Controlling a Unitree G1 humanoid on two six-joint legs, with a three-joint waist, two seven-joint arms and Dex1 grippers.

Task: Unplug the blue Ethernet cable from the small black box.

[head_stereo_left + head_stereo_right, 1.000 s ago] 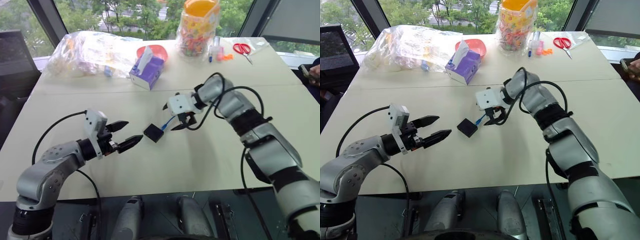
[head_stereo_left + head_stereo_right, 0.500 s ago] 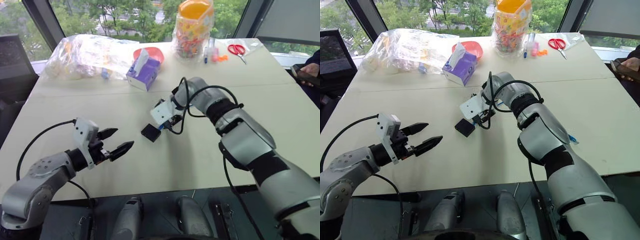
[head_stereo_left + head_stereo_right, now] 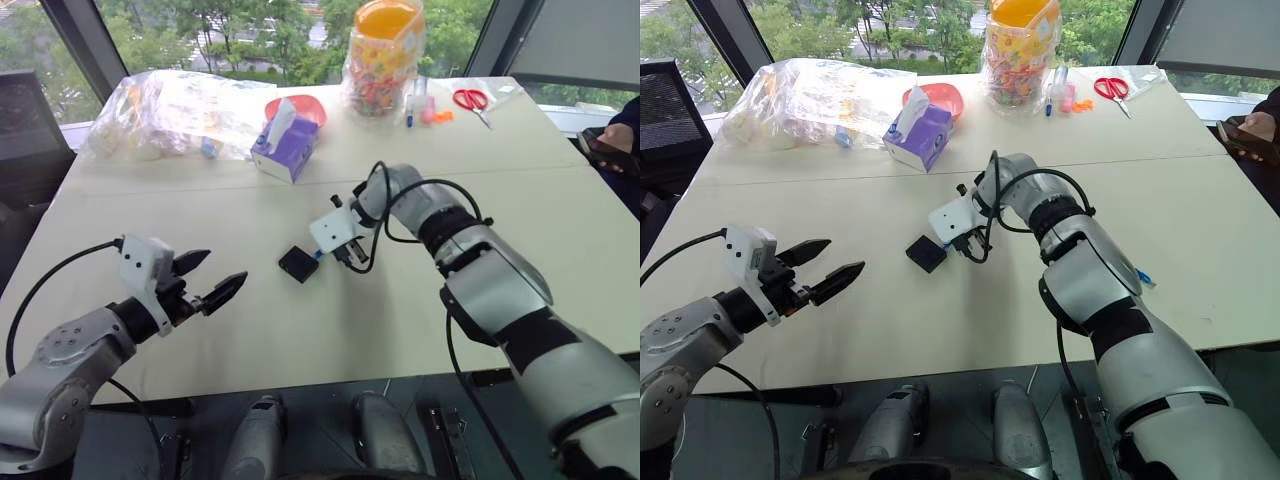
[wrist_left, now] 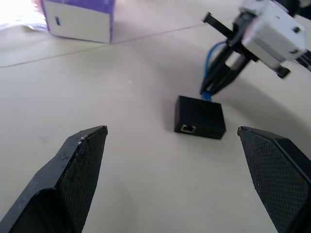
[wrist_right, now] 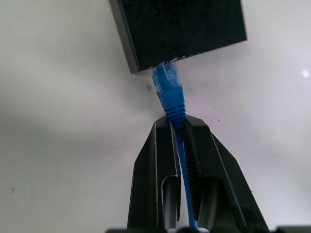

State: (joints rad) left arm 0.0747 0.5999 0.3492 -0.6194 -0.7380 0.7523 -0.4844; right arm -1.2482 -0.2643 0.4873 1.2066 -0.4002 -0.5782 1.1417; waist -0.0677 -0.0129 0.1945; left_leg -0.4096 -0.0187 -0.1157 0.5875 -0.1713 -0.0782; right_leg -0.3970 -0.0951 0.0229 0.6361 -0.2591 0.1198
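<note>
Windows with green trees behind them edge a pale, matte tabletop (image 3: 300,330). From the head views, the small black box (image 3: 298,264), a flat square block, lies near the middle of the tabletop. The blue Ethernet cable (image 3: 318,254) runs from its side up into the right hand (image 3: 338,252), which is angled down just beside the box. The left hand (image 3: 208,280) hovers well apart from the box, its two black tapered fingers spread. Further back sit a purple tissue box (image 3: 283,148), a red bowl (image 3: 310,103), a crinkled clear plastic bag (image 3: 175,100), a clear jar with an orange lid (image 3: 385,55) and red-handled scissors (image 3: 470,100).

From the left wrist, two textured black fingers (image 4: 80,160) stand wide open, and between them the matte box (image 4: 200,117) shows a small port on its near side, with the blue cable (image 4: 210,63) entering its far side.

From the right wrist, the fingers (image 5: 150,170) are pressed together on the thin blue cord (image 5: 182,150), just behind its ribbed boot; the clear plug is seated in the edge of the grainy black box (image 5: 182,29).
</note>
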